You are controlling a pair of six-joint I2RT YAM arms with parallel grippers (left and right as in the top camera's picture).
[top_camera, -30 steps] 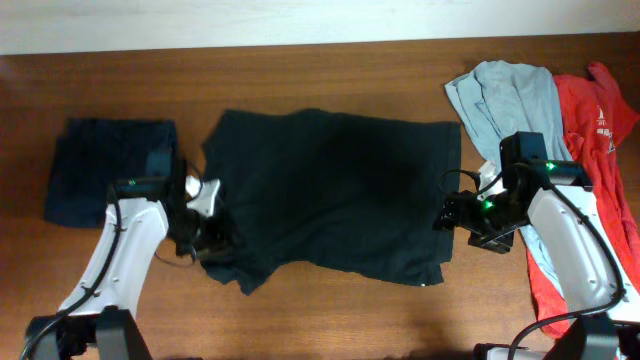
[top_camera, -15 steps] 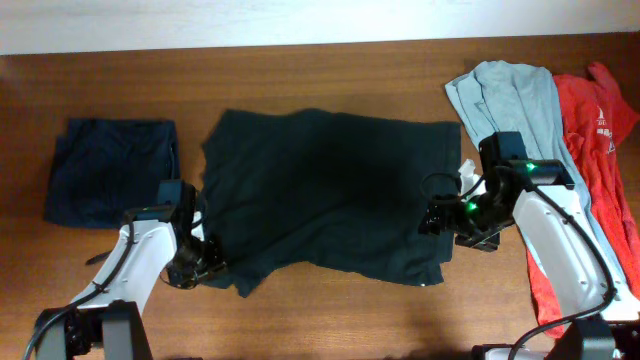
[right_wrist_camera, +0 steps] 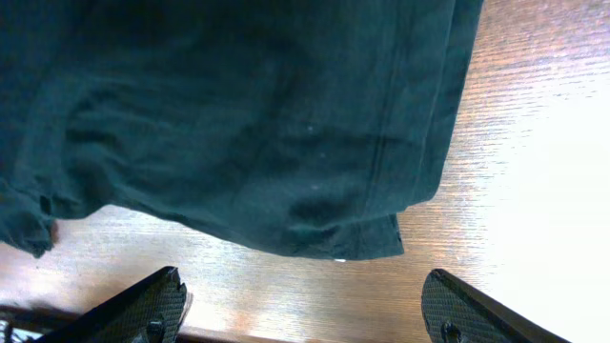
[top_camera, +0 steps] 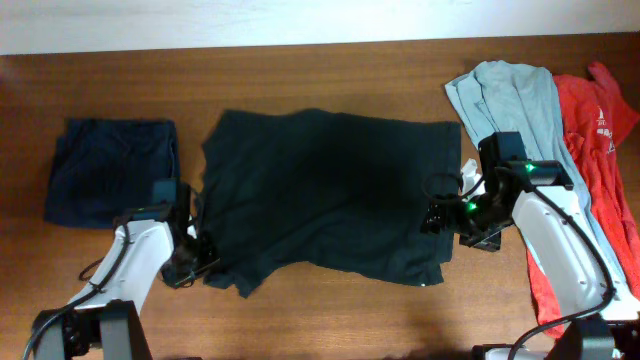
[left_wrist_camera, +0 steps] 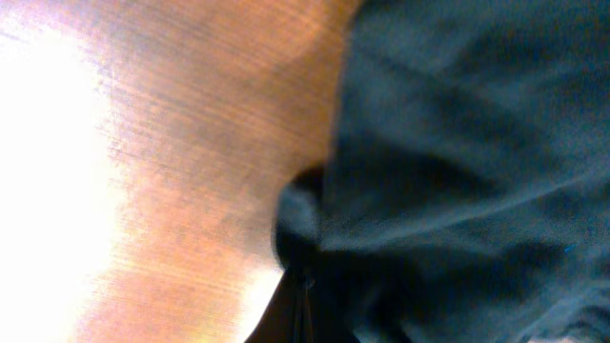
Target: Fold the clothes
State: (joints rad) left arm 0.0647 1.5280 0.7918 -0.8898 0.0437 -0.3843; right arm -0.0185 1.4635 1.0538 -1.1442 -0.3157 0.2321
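Here, four garments lie on the wooden bench [top_camera: 300, 70], with two tools at the black one's lower corners.
One black garment [top_camera: 330, 190] lies spread mid-bench, one folded navy garment [top_camera: 110, 170] near its left side, and one pale blue-grey garment [top_camera: 510, 95] and one red garment [top_camera: 600, 120] overlap at the right. The right tool [right_wrist_camera: 305, 319] hovers spread wide over the black hem corner. The left tool [top_camera: 195, 262] meets the lower-left edge, its wrist view too blurred to tell its state.

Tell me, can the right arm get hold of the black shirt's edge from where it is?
Probably yes. The right gripper hangs open just over the hem of the black shirt, which lies flat on the table with nothing covering it.
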